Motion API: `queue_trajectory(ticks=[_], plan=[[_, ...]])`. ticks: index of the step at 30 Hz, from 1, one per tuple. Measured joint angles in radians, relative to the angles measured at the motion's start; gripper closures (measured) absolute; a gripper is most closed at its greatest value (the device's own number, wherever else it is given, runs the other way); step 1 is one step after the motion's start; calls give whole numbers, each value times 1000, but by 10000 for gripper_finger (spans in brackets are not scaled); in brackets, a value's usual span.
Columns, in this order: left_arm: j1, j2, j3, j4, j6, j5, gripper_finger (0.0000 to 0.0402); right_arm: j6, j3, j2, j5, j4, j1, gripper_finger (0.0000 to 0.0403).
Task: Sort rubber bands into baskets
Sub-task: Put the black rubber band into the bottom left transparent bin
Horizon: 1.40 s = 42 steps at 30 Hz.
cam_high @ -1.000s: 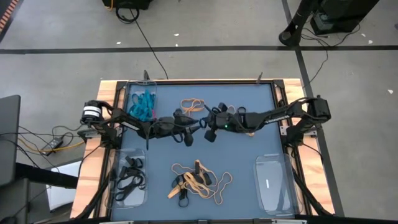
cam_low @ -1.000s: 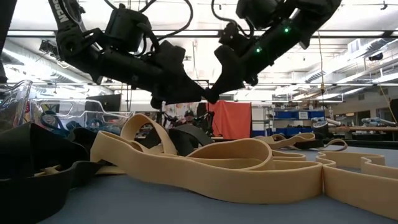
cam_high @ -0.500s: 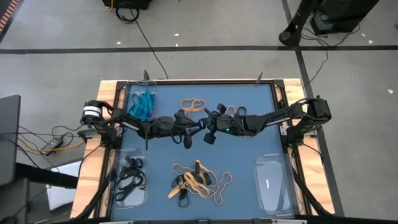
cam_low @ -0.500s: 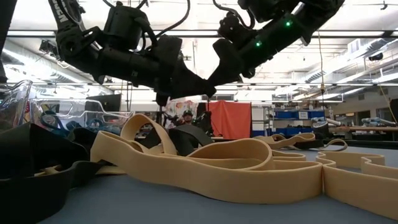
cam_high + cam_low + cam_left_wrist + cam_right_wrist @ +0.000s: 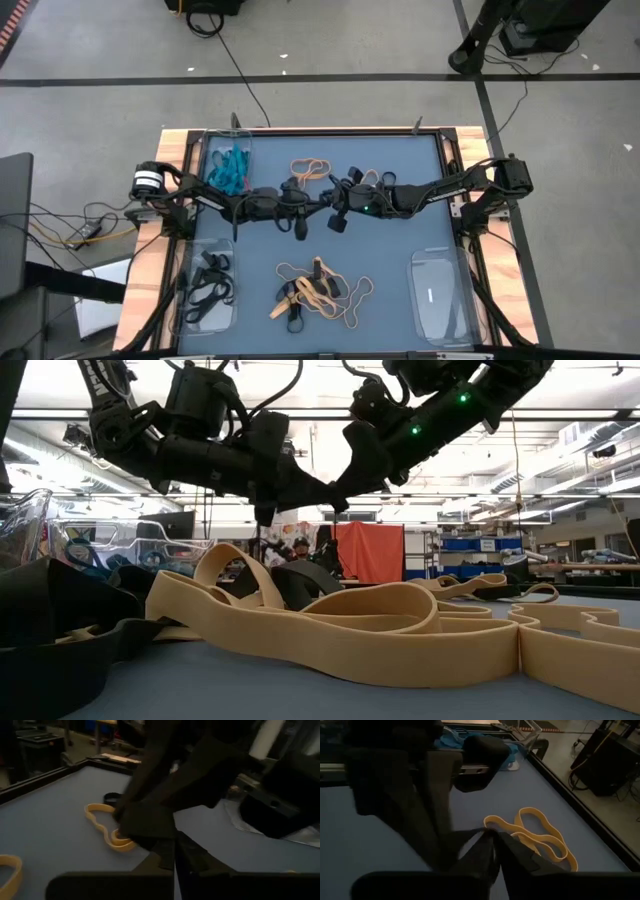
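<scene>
- Left tool: over the middle of the blue surface, fingers together, tip to tip with the right tool; whether a band is pinched, cannot tell.
- Right tool: fingers nearly together; grip cannot be told.
- Rubber bands: tan pile at the near centre; tan loops at the far side.
- Baskets: teal bands in the far-left basket; black bands in the near-left; near-right basket holds no bands.
</scene>
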<state>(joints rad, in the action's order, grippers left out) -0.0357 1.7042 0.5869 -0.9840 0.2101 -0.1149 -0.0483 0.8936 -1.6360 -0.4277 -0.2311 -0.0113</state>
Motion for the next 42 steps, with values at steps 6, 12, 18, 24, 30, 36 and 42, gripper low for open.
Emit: queue_trajectory(ticks=[6,12,18,24,30,36,42], plan=[[2,-25,0,57,8,15,400,23,0,8,-100,52,-2,305],[4,-138,-2,219,6,9,401,-47,0,52,-48,218,0,265],[7,-283,-2,416,33,-9,401,-73,-1,111,245,322,2,257],[42,-420,-2,590,74,-38,401,-72,0,169,437,388,0,260],[134,-573,-2,839,187,-41,401,-146,0,198,289,646,8,261],[255,-708,-2,1113,365,-37,401,-235,0,199,244,845,46,259],[359,-839,-2,1386,584,-28,401,-229,0,199,245,878,53,257]])
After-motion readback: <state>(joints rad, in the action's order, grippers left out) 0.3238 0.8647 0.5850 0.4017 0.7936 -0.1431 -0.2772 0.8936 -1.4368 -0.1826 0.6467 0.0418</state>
